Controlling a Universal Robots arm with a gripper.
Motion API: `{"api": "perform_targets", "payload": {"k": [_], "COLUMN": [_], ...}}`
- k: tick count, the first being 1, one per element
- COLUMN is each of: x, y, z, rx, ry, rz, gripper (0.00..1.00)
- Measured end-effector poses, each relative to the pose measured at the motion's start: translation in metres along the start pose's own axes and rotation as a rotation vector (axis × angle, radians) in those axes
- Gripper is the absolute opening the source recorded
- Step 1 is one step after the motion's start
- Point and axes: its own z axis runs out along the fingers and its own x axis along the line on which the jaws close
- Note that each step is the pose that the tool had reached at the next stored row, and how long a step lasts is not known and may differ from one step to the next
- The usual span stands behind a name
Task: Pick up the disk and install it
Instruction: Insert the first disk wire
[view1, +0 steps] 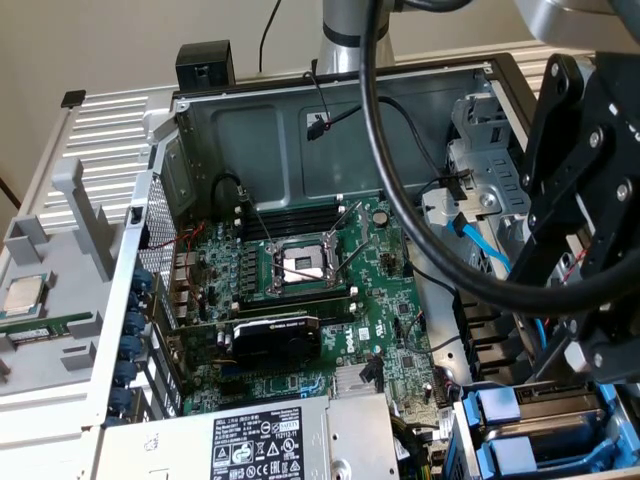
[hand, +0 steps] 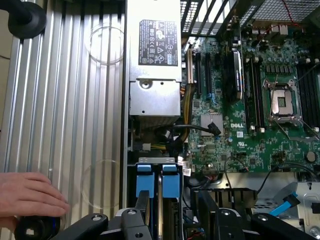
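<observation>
claw wide, empty | disk slotted in bay | risk: disk may be dragged out if clipped by claw

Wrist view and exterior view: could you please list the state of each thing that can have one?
Gripper: open, over the bay.
Disk: seated in the bay, not held.
Case: open, side panel off.
Socket: bare, no cooler on it.
Hand: resting on the ribbed panel.
</observation>
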Motion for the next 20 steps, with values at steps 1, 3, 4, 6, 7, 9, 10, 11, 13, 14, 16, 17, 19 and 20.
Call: {"api": "perform_targets", "payload": {"k": [1, 3, 4, 6, 7, 9, 10, 11, 13, 14, 16, 17, 19, 20], "x": [0.0, 0.0, 0.0, 0.0, 0.0, 0.0, -0.001, -0.002, -0.006, -0.008, -0.013, -0.016, -0.021, -0.023], "y": [0.0, 0.0, 0.0, 0.0, 0.0, 0.0, -0.0001, 0.0, 0.0002, 0.0004, 0.0006, 0.0007, 0.0009, 0.0009], "z": [0.0, 0.0, 0.0, 0.0, 0.0, 0.0002, 0.0002, 0.0003, -0.0006, -0.0013, -0.0022, -0.0024, -0.0029, -0.003], "rx": [0.0, 0.0, 0.0, 0.0, 0.0, 0.0001, 0.0, 0.0004, 0.0049, 0.0123, 0.0373, 0.0502, 0.0803, 0.0949], "ry": [-0.0001, 0.0, 0.0, 0.0, 0.0, -0.0003, -0.0002, -0.0003, 0.0, -0.0002, -0.0001, -0.0002, -0.0002, -0.0004], "rz": [0.0, 0.0, 0.0, 0.0, 0.0, 0.0, 0.0, 0.0, 0.0, -0.001, -0.003, -0.004, -0.006, -0.007], "gripper": [0.51, 0.51, 0.51, 0.51, 0.51, 0.51, 0.51, 0.51, 0.51, 0.51, 0.51, 0.51, 0.51, 0.51]}}
